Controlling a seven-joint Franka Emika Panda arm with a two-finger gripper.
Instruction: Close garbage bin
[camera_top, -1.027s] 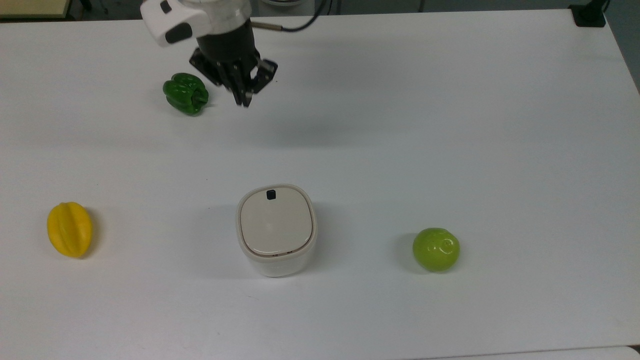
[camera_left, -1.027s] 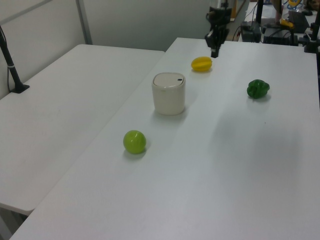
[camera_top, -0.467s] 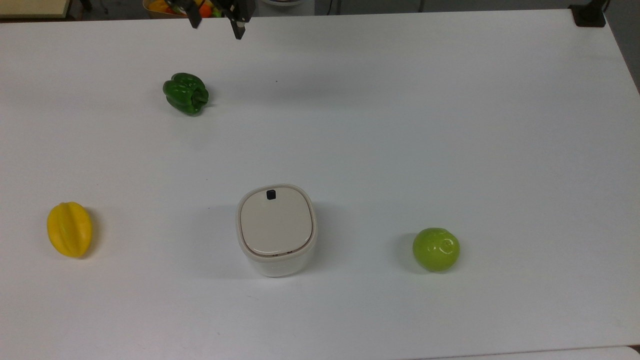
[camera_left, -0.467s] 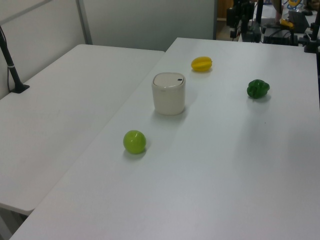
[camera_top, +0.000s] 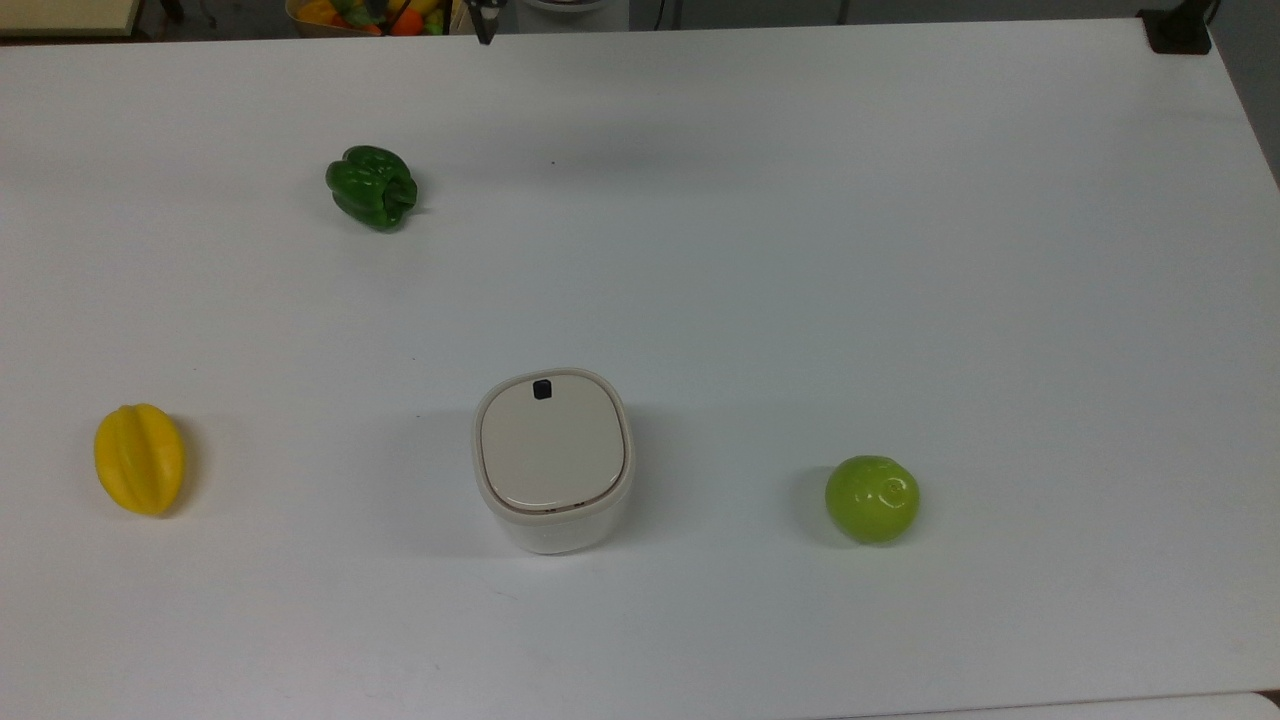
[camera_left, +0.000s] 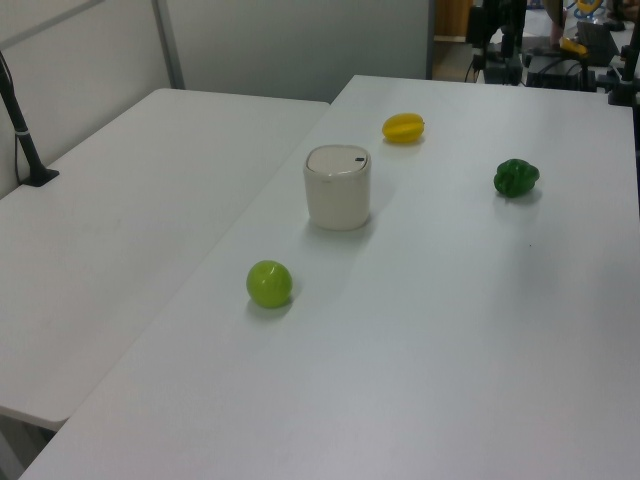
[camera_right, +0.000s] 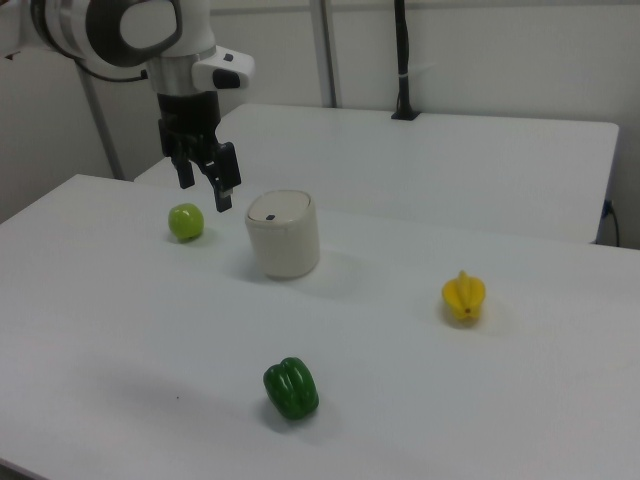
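The garbage bin (camera_top: 552, 455) (camera_left: 337, 187) (camera_right: 284, 235) is a cream-white rounded-square tub standing upright mid-table. Its beige lid (camera_top: 552, 445) lies flat and shut on the rim, with the small black button (camera_top: 542, 389) at the lid's far edge in the top view. In the right view my gripper (camera_right: 205, 188) hangs in the air well above the table, up and to the right view's left of the bin. It is open, with nothing between its fingers. One dark fingertip (camera_top: 487, 28) pokes in at the top view's upper edge.
A green bell pepper (camera_top: 372, 187) (camera_right: 291, 389), a yellow star fruit (camera_top: 139, 458) (camera_right: 464, 297) and a green round fruit (camera_top: 872, 499) (camera_right: 185, 222) lie spread around the bin. A second white table (camera_left: 130, 200) adjoins this one. A basket of fruit (camera_top: 340, 12) sits beyond the table's far edge.
The gripper has left its place beside the green pepper and drawn back to the top view's upper edge, its fingers spreading apart. The bin and the fruits have not moved.
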